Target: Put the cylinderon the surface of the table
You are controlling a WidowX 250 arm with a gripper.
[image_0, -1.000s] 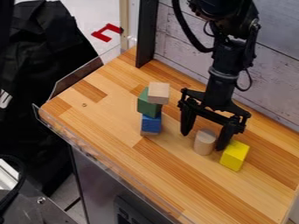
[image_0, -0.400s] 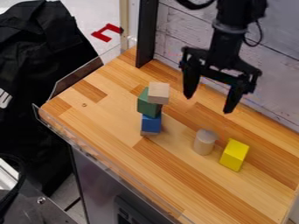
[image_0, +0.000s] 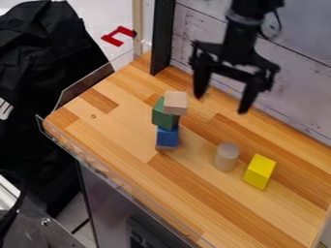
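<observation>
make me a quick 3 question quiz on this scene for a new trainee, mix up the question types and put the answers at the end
1. Multiple choice: how is the cylinder placed on the table?
a) lying on its side
b) standing upright
c) leaning on another block

2. True or false: the pincer is gripping the cylinder.

3. Fill in the colour: in the stack, the green block rests on the ____ block.

Key:
1. b, standing upright
2. False, the pincer is open and apart from the cylinder
3. Blue, the blue block
</observation>
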